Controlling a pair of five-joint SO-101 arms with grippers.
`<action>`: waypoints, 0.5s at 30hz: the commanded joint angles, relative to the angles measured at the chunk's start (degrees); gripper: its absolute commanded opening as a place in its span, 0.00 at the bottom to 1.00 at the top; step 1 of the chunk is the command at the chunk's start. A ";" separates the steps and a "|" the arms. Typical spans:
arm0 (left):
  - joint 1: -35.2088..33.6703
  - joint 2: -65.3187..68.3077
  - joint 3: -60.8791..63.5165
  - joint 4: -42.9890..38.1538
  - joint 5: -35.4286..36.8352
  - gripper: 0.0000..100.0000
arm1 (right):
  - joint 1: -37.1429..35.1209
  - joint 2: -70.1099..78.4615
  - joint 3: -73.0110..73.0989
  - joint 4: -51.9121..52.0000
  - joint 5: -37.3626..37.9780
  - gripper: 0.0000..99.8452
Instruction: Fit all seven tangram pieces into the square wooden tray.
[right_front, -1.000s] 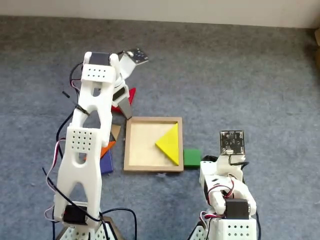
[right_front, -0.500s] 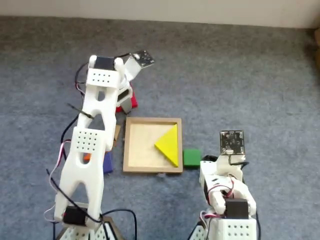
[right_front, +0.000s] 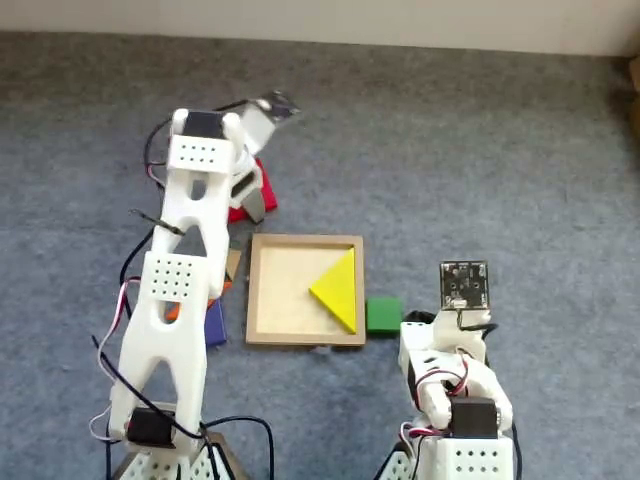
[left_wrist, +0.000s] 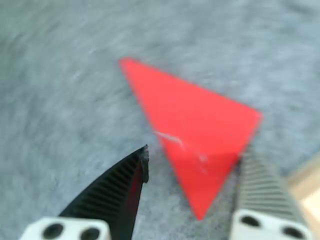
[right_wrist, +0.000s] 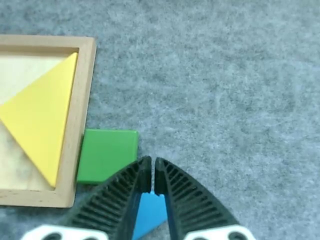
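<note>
A red triangle (left_wrist: 195, 125) lies flat on the grey carpet, just beyond the far left corner of the square wooden tray (right_front: 258, 290). My left gripper (left_wrist: 195, 167) is open above it, with the black finger (left_wrist: 127, 182) on one side and the grey finger (left_wrist: 262, 185) on the other. In the high view the red triangle (right_front: 264, 186) peeks out beside that gripper (right_front: 250, 202). A yellow triangle (right_front: 338, 288) lies in the tray's right half. My right gripper (right_wrist: 152, 167) is shut and empty, next to the green square (right_wrist: 107, 154) and over a blue piece (right_wrist: 150, 212).
The green square (right_front: 383, 314) rests against the tray's right edge. Under the left arm, left of the tray, lie an orange piece (right_front: 172, 313), a dark blue piece (right_front: 214, 322) and a tan piece (right_front: 233, 264). Open carpet stretches to the right and far side.
The left arm's wrist shifted slightly right, then back left, above the red triangle, and more red now shows beside it. The right arm has kept still.
</note>
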 joint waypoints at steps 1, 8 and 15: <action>1.19 -2.86 -3.82 -0.18 9.32 0.39 | 0.57 -0.22 5.14 -0.66 0.62 0.03; 1.27 -3.12 -3.91 -1.67 15.82 0.39 | 0.57 -0.22 5.14 -0.66 0.62 0.03; 1.10 -3.12 -3.91 -5.27 17.76 0.35 | 0.57 -0.22 5.14 -0.66 0.62 0.03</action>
